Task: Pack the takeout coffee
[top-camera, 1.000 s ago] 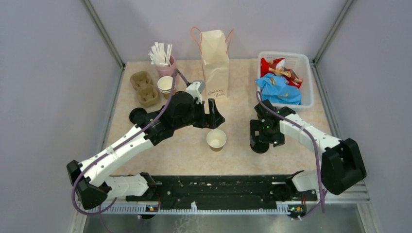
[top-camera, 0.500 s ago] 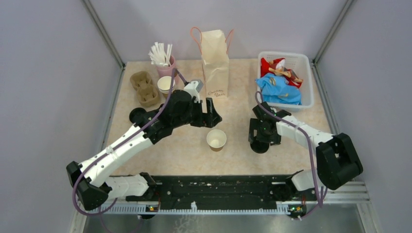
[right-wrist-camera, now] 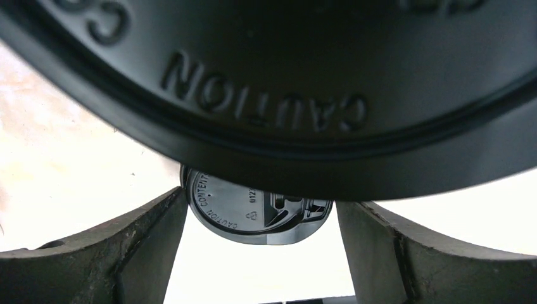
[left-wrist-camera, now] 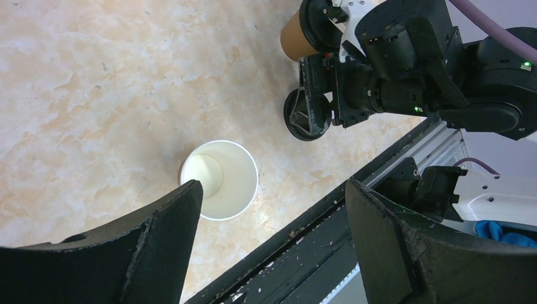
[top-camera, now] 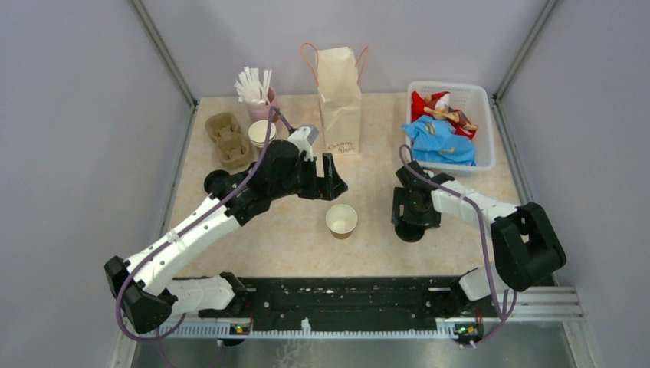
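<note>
A lidless brown paper cup point(top-camera: 341, 221) with a white inside point(left-wrist-camera: 220, 179) stands upright mid-table. My left gripper point(top-camera: 335, 180) hangs open just behind and above it point(left-wrist-camera: 272, 187), holding nothing. To the right, a loose black lid point(top-camera: 411, 231) lies flat on the table point(left-wrist-camera: 307, 114). My right gripper point(top-camera: 411, 215) is open over it, one finger on each side of the lid point(right-wrist-camera: 253, 212). One takeout coffee point(left-wrist-camera: 310, 35), a brown cup with a black lid, sits under the right wrist. Its lid point(right-wrist-camera: 272, 76) fills the top of the right wrist view.
A tall paper bag point(top-camera: 339, 96) with handles stands at the back centre. Left of it are a pink cup of straws point(top-camera: 257, 96), stacked lidless cups point(top-camera: 262, 134) and a cardboard cup carrier point(top-camera: 228, 138). A white bin point(top-camera: 483, 100) of packets sits back right.
My right gripper has moved down a little over the loose lid and its jaws have narrowed slightly. The left gripper has drifted slightly back and left. The open cup has not moved.
</note>
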{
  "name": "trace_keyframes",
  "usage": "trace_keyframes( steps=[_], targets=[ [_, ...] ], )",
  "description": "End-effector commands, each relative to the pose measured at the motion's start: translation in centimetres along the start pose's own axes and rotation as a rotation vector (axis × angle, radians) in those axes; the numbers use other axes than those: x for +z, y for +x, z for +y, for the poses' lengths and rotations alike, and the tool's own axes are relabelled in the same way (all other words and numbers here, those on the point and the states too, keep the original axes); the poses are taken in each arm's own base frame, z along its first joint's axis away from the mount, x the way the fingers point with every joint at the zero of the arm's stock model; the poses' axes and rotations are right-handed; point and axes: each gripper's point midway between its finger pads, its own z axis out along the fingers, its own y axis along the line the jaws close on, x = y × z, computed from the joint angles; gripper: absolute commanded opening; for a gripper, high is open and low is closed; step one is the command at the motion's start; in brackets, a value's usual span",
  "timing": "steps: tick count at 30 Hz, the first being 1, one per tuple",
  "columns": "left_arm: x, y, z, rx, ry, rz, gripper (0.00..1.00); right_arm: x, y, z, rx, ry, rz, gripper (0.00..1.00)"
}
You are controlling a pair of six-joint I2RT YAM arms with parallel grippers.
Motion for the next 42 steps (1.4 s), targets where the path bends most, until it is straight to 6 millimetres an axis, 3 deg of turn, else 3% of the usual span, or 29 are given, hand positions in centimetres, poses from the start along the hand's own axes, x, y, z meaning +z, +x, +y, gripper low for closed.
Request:
trace_keyframes(
  steps=[1,11,18,22,27,32,36,39,42],
  targets=[
    [-0.2,-1.3,-0.8,0.018,0.034,-0.033,0.89,0.3,-0.5,0.1,-0.011,0.011,-0.021,0.87],
    [0.0,-1.2,-0.8,0.008,0.040,-0.028,0.89,0.8,-0.2,0.1,-0.027,0.013,-0.009,0.89],
    [-0.1,-1.2,-0.6,0.006,0.037,-0.029,0.89,0.5,-0.2,-0.2,-0.033,0.021,-0.013,0.84],
    [-0.2,-1.2,-0.5,0.006,0.031,-0.030,0.89,-0.5,-0.5,-0.1,-0.038,0.011,-0.024,0.82],
    [-0.6,-1.3,0.4,-0.005,-0.012,-0.036,0.89,-3.0,-0.6,0.4,-0.072,-0.031,-0.034,0.80],
    [-1.5,-1.4,3.2,-0.056,-0.133,-0.053,0.89,-9.1,-1.0,3.4,-0.141,-0.189,-0.073,0.81],
    [-2.3,-0.5,5.5,-0.121,-0.192,-0.061,0.89,-14.8,-2.2,7.7,-0.184,-0.336,-0.130,0.81],
    [-3.2,0.2,7.1,-0.188,-0.230,-0.080,0.89,-16.7,-1.9,12.0,-0.257,-0.404,-0.115,0.81],
    [-4.0,0.6,8.1,-0.224,-0.256,-0.101,0.89,-16.9,-1.5,15.7,-0.352,-0.396,-0.111,0.81]
  ],
)
